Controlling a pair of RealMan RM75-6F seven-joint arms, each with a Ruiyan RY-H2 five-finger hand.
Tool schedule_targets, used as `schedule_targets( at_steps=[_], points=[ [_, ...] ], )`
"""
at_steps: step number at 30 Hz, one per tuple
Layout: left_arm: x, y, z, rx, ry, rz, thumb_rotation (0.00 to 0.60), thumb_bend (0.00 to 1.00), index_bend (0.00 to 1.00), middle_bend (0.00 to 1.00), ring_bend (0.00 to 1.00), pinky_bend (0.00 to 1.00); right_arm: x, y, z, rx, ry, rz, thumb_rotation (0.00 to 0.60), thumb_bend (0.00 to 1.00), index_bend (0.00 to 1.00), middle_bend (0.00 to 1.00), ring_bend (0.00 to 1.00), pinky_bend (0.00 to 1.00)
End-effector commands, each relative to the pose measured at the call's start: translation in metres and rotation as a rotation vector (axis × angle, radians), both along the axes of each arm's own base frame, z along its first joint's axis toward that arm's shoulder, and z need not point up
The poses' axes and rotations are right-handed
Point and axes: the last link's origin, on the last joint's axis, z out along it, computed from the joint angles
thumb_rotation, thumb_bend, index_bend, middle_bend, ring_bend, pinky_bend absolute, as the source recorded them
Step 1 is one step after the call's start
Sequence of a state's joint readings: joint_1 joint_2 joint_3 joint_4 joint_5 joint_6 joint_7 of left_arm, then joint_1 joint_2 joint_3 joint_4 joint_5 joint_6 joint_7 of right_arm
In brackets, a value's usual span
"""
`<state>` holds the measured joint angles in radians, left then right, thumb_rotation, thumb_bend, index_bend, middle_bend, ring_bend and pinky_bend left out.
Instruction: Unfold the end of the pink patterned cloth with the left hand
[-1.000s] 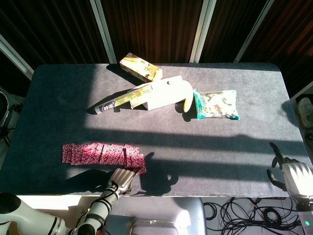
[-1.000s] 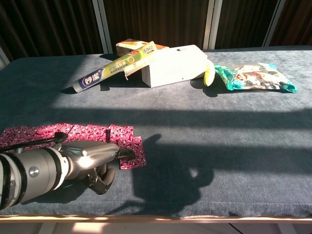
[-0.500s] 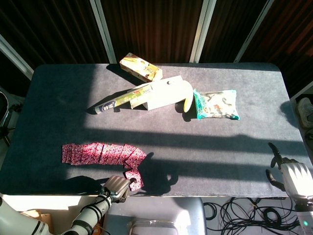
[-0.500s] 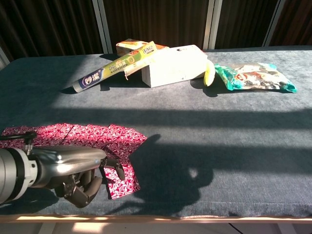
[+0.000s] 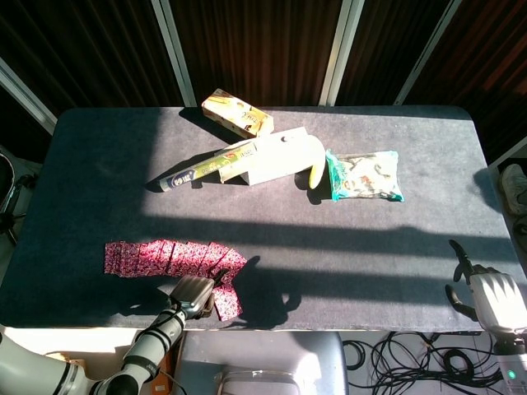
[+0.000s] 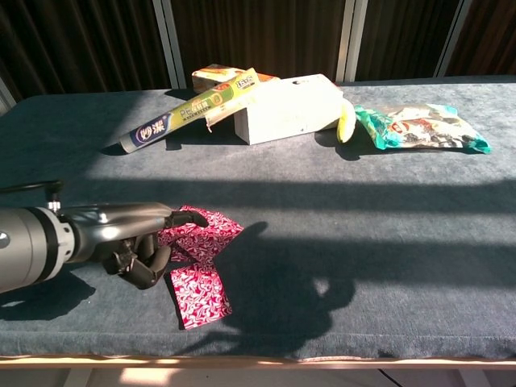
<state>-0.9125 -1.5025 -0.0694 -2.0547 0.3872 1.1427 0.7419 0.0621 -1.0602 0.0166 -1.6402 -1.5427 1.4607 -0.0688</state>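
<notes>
The pink patterned cloth [image 5: 169,257] lies as a long strip near the table's front left. Its right end [image 6: 198,295] is folded out toward the front edge and lies flat. My left hand [image 6: 141,240] hovers just left of that end, with one finger stretched over the cloth's upper edge and the others loosely curled. Nothing shows pinched in it. In the head view the left hand [image 5: 194,291] sits beside the turned-out flap [image 5: 226,301]. My right hand [image 5: 486,295] hangs off the table's front right corner, fingers apart and empty.
At the back middle stand a white box [image 5: 276,158], a foil roll box [image 5: 202,169], a yellow snack box [image 5: 237,113], a banana [image 5: 316,171] and a snack bag [image 5: 364,175]. Cables lie on the floor [image 5: 395,358] below the front edge.
The left hand pulled the cloth's right end out toward the front edge, then let go and moved back up and to the left. The flap now lies flat. The right hand barely moved.
</notes>
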Motion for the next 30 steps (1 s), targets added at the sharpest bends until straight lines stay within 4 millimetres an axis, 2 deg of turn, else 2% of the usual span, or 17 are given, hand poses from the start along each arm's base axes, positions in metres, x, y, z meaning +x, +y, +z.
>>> schedule_targets(
  at_steps=[1, 17, 30],
  points=[
    [0.003, 0.008, -0.014, -0.011, 0.025, 0.013, 0.600, 0.94, 0.02, 1.00, 1.00, 1.00, 0.000, 0.000, 0.001, -0.001, -0.001, -0.001, 0.600, 0.35, 0.00, 0.53, 0.53, 0.60],
    [0.004, 0.013, -0.028, -0.061, 0.074, 0.038, 0.600, 0.94, 0.00, 1.00, 1.00, 1.00, -0.002, 0.003, 0.005, -0.004, -0.010, -0.001, 0.600, 0.35, 0.00, 0.53, 0.53, 0.60],
    [0.017, -0.005, -0.039, -0.143, 0.055, 0.001, 0.600, 0.94, 0.01, 1.00, 1.00, 1.00, -0.004, 0.004, 0.011, -0.019, -0.020, -0.002, 0.600, 0.35, 0.00, 0.53, 0.53, 0.60]
  ],
)
